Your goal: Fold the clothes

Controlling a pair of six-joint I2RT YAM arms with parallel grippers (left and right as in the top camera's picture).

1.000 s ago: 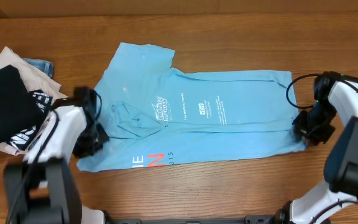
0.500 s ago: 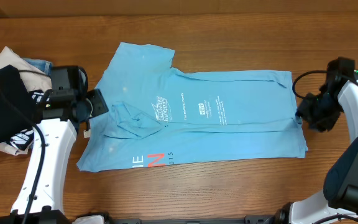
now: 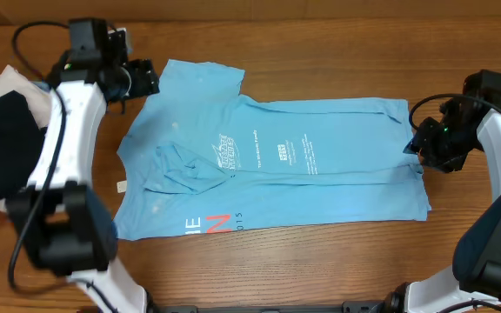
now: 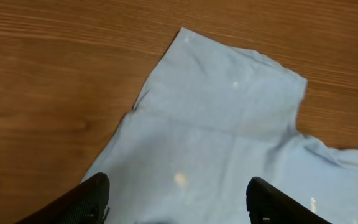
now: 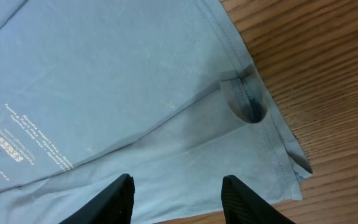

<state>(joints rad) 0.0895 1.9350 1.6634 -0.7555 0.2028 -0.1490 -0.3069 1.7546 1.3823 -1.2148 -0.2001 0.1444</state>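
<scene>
The clothes, a light sky-blue T-shirt with white and red lettering, lie flat across the table with the near long side folded over. My left gripper is open at the far left, beside the spread sleeve. In the left wrist view its gripper hovers over the sleeve with nothing between the fingertips. My right gripper is open at the shirt's right hem. In the right wrist view that gripper is above the layered hem and holds nothing.
A pile of other garments sits at the left edge, with a black garment on a beige one. A small white tag lies on the wood beside the shirt's left edge. Bare wooden table surrounds the shirt.
My left gripper opened, let go of the shirt's near-left edge and moved away to the far sleeve. My right gripper widened slightly and shifted a little along the hem.
</scene>
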